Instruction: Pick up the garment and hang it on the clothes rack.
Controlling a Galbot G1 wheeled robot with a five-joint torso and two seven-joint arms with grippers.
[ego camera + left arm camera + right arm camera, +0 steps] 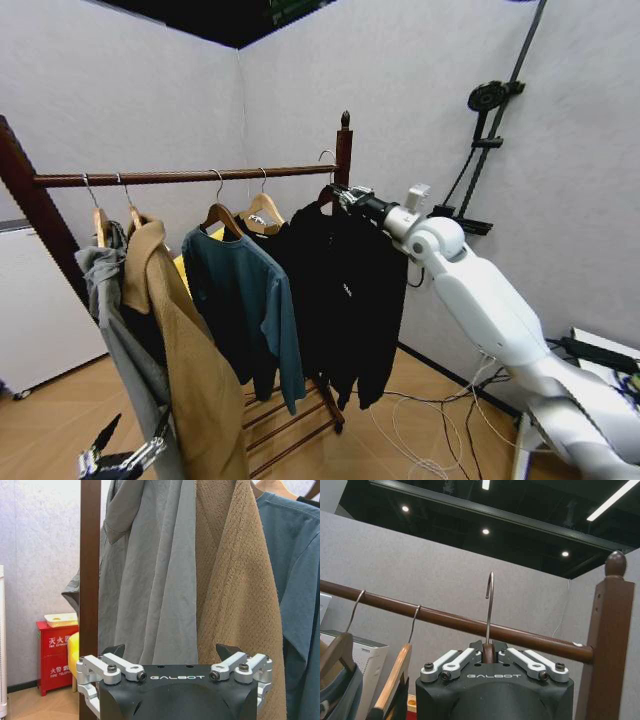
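Observation:
The garment point(345, 280), a plain black long-sleeved top, hangs from its dark hanger at the right end of the clothes rack point(190, 176). My right gripper point(343, 196) is shut on the hanger's neck point(489, 653), just beside the knobbed end post point(344, 150). The metal hook point(490, 600) rises in front of the rail point(445, 620), and its curved tip stands well above the rail without resting on it. My left gripper point(171, 652) hangs low and open with nothing in it, facing the grey and tan garments.
On the rail hang a grey garment point(110, 290), a tan coat point(180, 340), a teal-blue sweater point(240, 290) and a black garment on a pale wooden hanger point(262, 208). A black pole with a round disc point(490, 100) leans on the right wall. Cables point(420, 430) lie on the floor.

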